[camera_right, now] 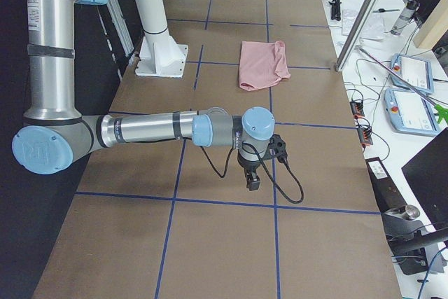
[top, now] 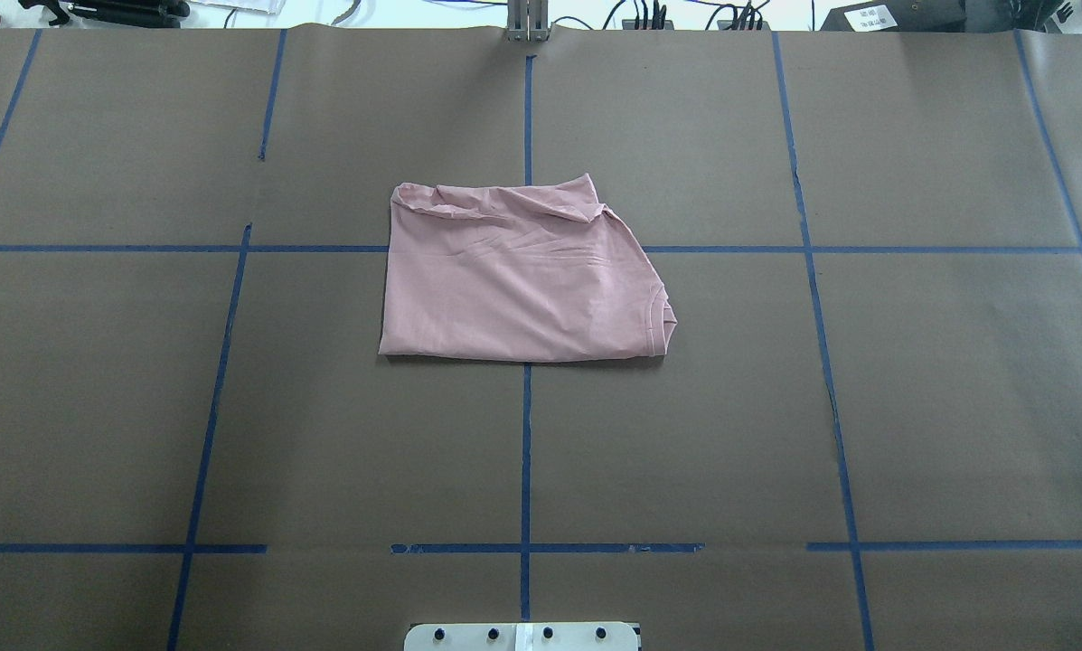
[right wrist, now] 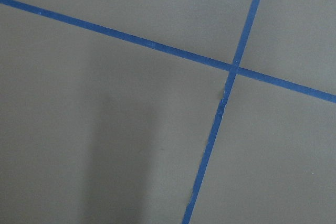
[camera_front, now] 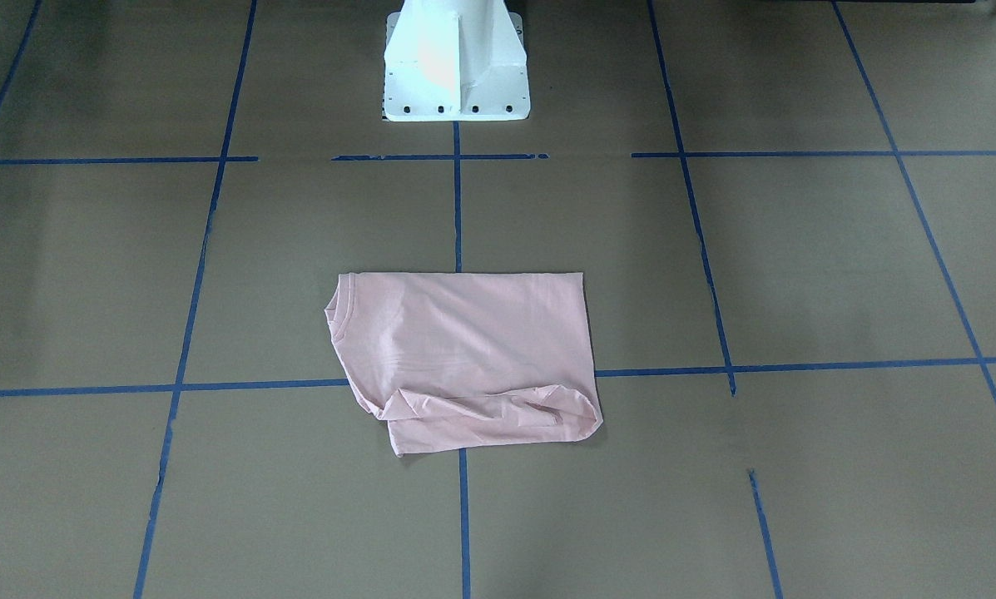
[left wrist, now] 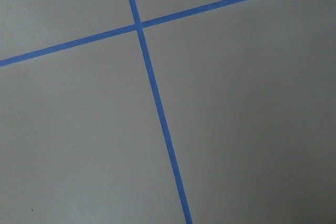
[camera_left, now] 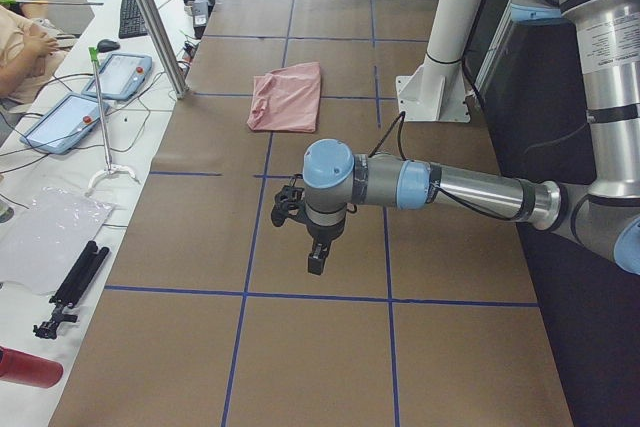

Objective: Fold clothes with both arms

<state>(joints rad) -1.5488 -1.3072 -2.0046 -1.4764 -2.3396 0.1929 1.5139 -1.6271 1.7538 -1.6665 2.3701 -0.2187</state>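
Black left claw [camera_left: 315,266] apart from T-shirt [top: 522,280]

I view the white pedestal [camera_front: 456,66] head-on and steeply from across the table [camera_front: 797,249]; my overhead camera looks outward from behind it. Both share the T-shirt [camera_front: 464,358] before the pedestal. Side cameras look along the table from either end; wrist cameras hang close over blue tape [left wrist: 158,103].

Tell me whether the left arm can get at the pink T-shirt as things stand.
Probably yes. The T-shirt lies folded mid-table with nothing on it. The left gripper hangs above the table toward its left end, apart from the T-shirt, and nothing stands between them.
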